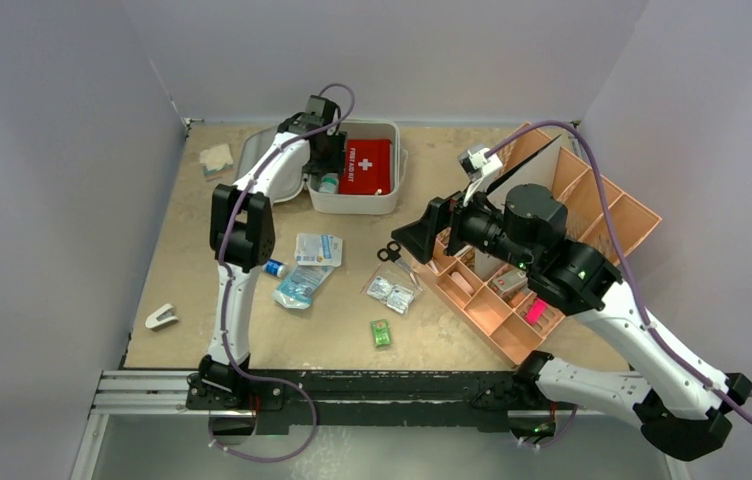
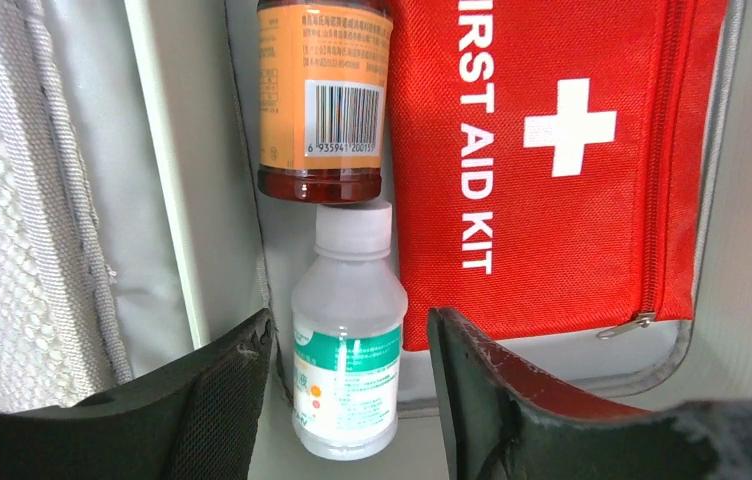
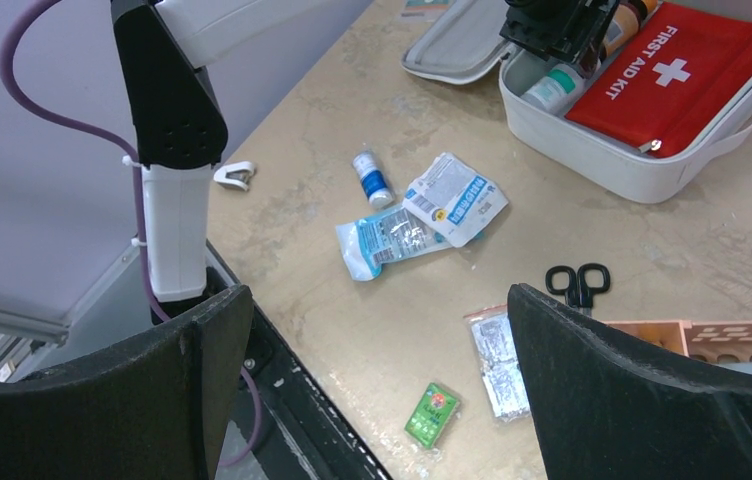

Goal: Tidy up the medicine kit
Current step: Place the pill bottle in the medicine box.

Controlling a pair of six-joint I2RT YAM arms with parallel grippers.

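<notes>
Counter (image 1: 452, 340): tan, with loose supplies across the middle.

Orange compartmented tray (image 1: 632, 215) on the right side, set at an angle; the right arm hangs over it.

Medicine kit (image 1: 352, 203) at the far centre, lying open, lid folded out to the left. A red first-aid pouch (image 1: 372, 165) fills the right part of its base.

Left claw (image 2: 347, 325) is down inside the kit's left part, fingers apart on either side of a white bottle with a green label (image 2: 347, 340). A thin gap shows on each side, so no grip. A brown bottle with an orange label (image 2: 322, 100) lies end to end with it, farther in.

Right claw (image 3: 377, 295) hangs above the counter left of the tray, spread wide, with nothing between its fingers.

Near the centre:
- two white-blue packets (image 1: 317, 250), overlapping
- foil packets (image 1: 392, 293)
- black scissors (image 1: 389, 252) just beside the tray
- green box (image 1: 381, 333)
- small blue-labelled vial (image 1: 273, 268)

White clip (image 1: 161, 318) sits near left, well apart.
</notes>
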